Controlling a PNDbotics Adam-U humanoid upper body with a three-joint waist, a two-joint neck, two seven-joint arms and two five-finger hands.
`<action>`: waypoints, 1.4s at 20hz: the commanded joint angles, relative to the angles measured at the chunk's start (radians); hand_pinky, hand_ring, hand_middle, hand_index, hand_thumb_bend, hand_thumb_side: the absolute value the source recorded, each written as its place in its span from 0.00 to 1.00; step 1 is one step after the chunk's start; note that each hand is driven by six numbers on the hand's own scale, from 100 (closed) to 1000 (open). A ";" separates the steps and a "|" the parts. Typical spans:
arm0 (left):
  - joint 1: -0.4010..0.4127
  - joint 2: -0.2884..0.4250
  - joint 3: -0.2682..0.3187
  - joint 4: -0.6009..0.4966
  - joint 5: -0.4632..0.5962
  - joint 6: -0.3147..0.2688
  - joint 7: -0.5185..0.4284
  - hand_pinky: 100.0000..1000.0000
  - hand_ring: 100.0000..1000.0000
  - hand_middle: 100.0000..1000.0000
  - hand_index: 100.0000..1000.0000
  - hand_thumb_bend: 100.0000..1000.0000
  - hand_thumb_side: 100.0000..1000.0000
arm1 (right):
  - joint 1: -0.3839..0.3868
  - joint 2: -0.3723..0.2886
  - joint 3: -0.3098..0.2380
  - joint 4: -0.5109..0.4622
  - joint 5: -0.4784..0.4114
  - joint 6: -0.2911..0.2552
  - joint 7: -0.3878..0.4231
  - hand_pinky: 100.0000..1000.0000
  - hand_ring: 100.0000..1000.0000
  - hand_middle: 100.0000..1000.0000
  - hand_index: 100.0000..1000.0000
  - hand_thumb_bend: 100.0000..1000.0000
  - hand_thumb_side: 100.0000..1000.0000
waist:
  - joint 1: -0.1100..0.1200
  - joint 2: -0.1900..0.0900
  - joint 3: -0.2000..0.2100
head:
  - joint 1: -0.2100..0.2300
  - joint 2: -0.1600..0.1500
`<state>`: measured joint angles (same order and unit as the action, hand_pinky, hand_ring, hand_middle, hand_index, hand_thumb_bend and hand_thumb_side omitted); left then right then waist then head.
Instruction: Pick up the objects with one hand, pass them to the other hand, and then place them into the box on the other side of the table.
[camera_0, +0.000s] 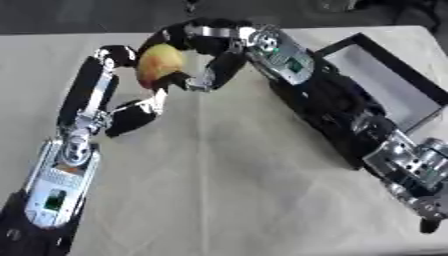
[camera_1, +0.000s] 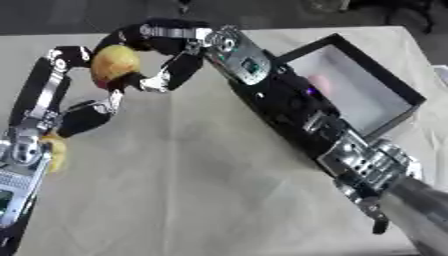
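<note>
A yellow fruit with a red blush (camera_0: 160, 62) hangs above the far left of the table, between both hands. My left hand (camera_0: 92, 117) reaches up from the lower left, and its fingers (camera_0: 85, 82) and thumb curl round the fruit's left and underside. From the right, my right hand (camera_0: 229, 60) curls its fingers (camera_0: 188, 31) over the fruit's top and right side. The black box with a pale inside (camera_1: 385, 107) stands open at the far right, with a pink thing (camera_1: 320, 83) in it.
A small yellow thing (camera_1: 55, 151) lies on the table beside my left forearm. My right forearm (camera_0: 341, 112) stretches along the box's near wall. The table is covered by a beige cloth (camera_0: 227, 190).
</note>
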<state>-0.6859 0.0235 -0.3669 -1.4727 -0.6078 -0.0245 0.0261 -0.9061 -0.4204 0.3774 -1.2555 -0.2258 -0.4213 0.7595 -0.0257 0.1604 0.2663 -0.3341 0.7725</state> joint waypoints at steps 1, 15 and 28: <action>-0.018 -0.006 0.009 -0.014 -0.002 0.008 0.003 0.73 0.63 0.51 0.55 0.14 0.07 | -0.019 -0.006 -0.001 -0.035 -0.023 -0.084 0.097 0.94 0.77 0.56 0.74 0.00 0.12 | 0.002 0.000 -0.001 | -0.004 -0.003; -0.013 -0.007 0.004 -0.014 0.013 0.065 0.104 0.72 0.65 0.54 0.70 0.71 0.40 | -0.023 -0.021 -0.018 -0.028 -0.068 -0.074 0.057 0.92 0.75 0.52 0.70 0.00 0.11 | 0.004 -0.002 -0.005 | -0.005 -0.003; -0.005 0.007 -0.001 -0.008 0.012 0.091 0.120 0.73 0.66 0.55 0.71 0.73 0.42 | -0.029 -0.065 -0.044 -0.037 -0.118 -0.056 0.013 0.91 0.75 0.51 0.69 0.00 0.11 | 0.007 -0.010 -0.019 | -0.001 -0.003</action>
<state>-0.6774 0.0216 -0.3675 -1.4689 -0.5988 0.0687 0.1489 -0.9099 -0.4517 0.3513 -1.2674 -0.3270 -0.4393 0.7416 -0.0254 0.1604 0.2471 -0.3365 0.7725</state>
